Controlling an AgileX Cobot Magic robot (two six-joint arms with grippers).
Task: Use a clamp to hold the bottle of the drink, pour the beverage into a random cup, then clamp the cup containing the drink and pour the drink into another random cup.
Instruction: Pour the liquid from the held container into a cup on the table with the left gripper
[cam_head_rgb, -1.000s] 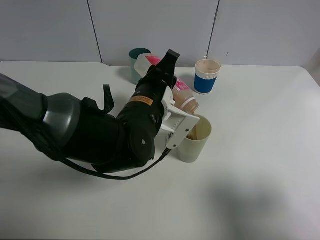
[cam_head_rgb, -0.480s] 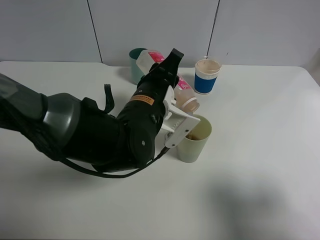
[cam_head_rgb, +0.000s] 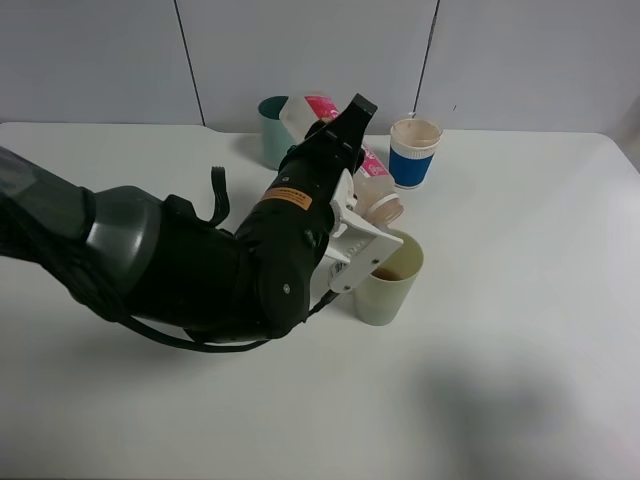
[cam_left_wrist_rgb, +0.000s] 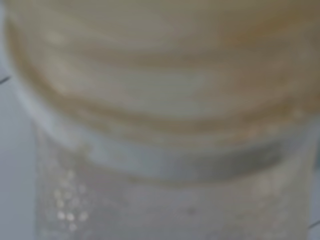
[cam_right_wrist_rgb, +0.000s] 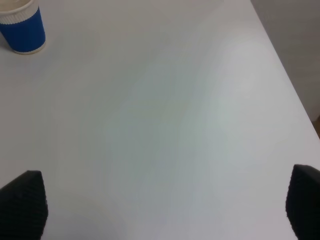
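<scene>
White table (cam_head_rgb: 520, 330), seen from high up, with three cups on it and one arm working over it.

Left arm (cam_head_rgb: 180, 265): a bulky dark body that reaches in from the left edge and across the middle of the table towards the cups.

Left gripper (cam_head_rgb: 352, 185): closed firmly on the bottle (cam_head_rgb: 376, 192), one black finger above it and the white jaw piece below. The bottle is in the air and tilted. Its pink-marked base is raised towards the back wall, and its open mouth is lower, just over the far rim of the pale green tumbler (cam_head_rgb: 388, 285). From the left wrist camera the bottle (cam_left_wrist_rgb: 160, 100) fills the whole view as a blurred, tan-tinted surface, and no detail can be read there.

Pale green tumbler: upright on the table, just beside the white jaw piece. Brown beverage (cam_head_rgb: 390, 271) shows inside it.

Blue-and-white cup (cam_head_rgb: 413, 155): upright near the back edge, behind the tumbler and apart from it. It also appears at the far corner of the right wrist view (cam_right_wrist_rgb: 22, 30).

Teal cup (cam_head_rgb: 270, 130): upright at the back, partly hidden behind the bottle's raised base.

Right gripper (cam_right_wrist_rgb: 162, 202): only the two dark fingertips show, set wide apart over bare table with nothing between them. This gripper cannot be seen from the high camera.
</scene>
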